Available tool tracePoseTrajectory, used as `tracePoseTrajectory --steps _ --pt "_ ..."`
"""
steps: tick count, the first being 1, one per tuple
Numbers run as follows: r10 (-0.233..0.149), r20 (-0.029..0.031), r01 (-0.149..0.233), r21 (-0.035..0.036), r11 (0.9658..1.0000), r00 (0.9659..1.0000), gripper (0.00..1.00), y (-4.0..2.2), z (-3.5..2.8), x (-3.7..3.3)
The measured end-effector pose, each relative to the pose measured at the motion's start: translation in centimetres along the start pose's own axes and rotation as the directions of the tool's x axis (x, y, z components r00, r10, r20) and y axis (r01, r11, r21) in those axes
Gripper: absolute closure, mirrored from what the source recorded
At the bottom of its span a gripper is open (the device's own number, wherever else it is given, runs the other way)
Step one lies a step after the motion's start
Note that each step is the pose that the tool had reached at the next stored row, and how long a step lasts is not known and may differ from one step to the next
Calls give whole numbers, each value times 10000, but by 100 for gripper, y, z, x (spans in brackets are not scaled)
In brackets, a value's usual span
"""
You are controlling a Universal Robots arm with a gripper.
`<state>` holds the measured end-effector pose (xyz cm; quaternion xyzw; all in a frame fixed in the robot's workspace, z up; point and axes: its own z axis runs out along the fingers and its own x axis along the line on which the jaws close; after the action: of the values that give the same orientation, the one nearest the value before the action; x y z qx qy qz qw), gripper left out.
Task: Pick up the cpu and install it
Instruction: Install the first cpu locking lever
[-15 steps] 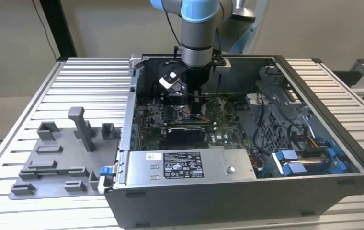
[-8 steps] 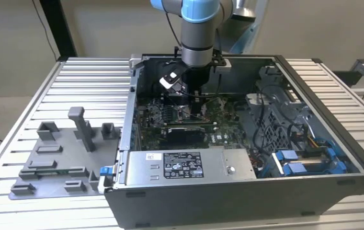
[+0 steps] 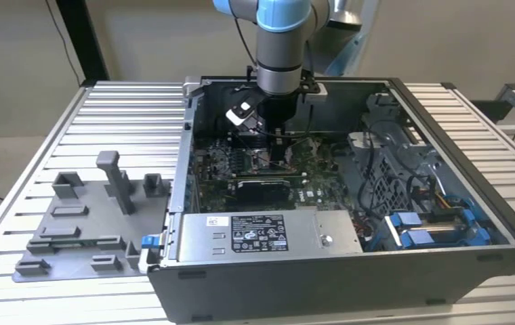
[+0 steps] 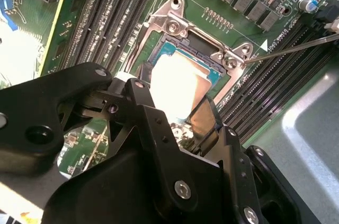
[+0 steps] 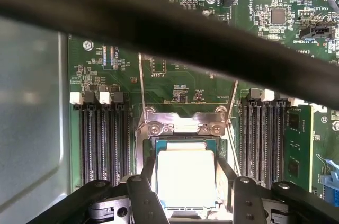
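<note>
The cpu (image 5: 186, 173) (image 4: 177, 81), a pale silver square with a thin blue-green rim, lies level in the open socket on the green motherboard. The socket's metal frame (image 5: 180, 127) (image 4: 183, 25) borders it, and the thin wire lever (image 4: 296, 46) stands swung aside. My gripper (image 5: 185, 167) (image 4: 172, 102) is lowered over the chip, its black fingers (image 5: 150, 166) pressed against two opposite edges of it. In the exterior view the arm reaches straight down into the case, with the gripper (image 3: 276, 152) at the board.
Memory slots (image 5: 103, 142) run along both sides of the socket. A thick black cable (image 5: 159, 28) crosses close to the first wrist camera. Around the board stand the case walls (image 3: 461, 172), the power supply (image 3: 257, 233) and blue drive brackets (image 3: 429, 227). Grey fixture blocks (image 3: 86, 217) sit outside.
</note>
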<state>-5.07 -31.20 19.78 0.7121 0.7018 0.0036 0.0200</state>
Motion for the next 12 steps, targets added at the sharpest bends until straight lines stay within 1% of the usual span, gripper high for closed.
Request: tracePoseTrajectory --steps 6,12 --pt "28 13 -28 16 10000 10000 100 -1 1 1" --pt "41 60 -42 44 10000 10000 100 1 2 1"
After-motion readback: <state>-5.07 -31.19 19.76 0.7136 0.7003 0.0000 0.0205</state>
